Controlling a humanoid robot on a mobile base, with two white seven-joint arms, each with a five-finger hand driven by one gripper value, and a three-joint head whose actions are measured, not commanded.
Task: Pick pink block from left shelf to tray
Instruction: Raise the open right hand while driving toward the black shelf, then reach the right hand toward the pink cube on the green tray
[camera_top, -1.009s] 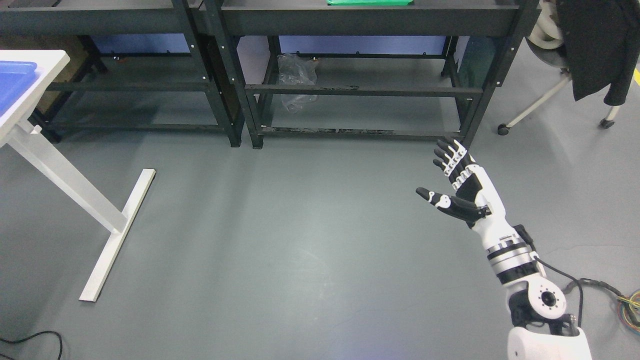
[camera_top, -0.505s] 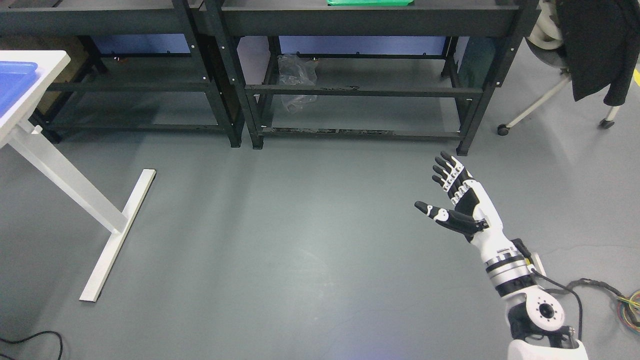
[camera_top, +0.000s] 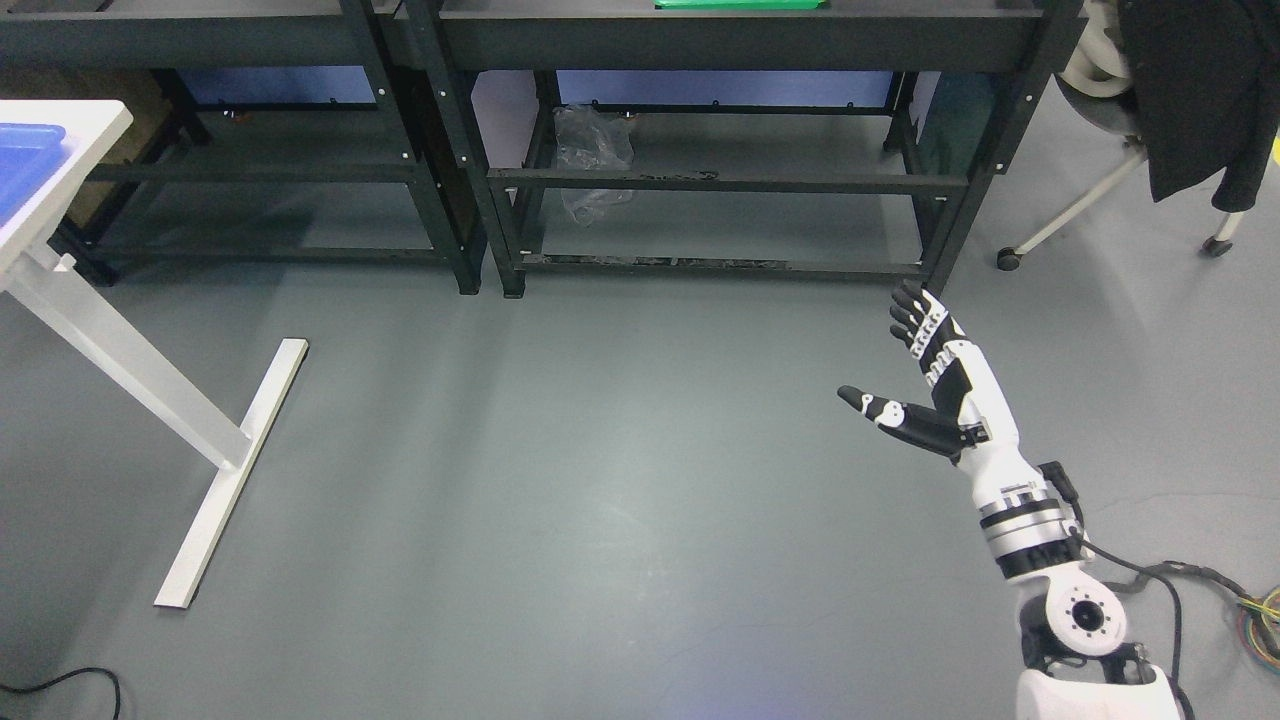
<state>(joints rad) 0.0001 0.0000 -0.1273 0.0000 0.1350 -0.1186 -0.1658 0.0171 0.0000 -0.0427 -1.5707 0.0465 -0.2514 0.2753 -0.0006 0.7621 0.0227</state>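
Approach is the step in hand: right hand (camera_top: 935, 385), fingers (camera_top: 915, 318) spread and empty, must reach the right shelf, no pink block visible.

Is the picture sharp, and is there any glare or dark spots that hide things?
Head view: sharp throughout, the right hand unblurred; a soft pale sheen on the grey floor; the lower levels of the black shelves sit in shadow.
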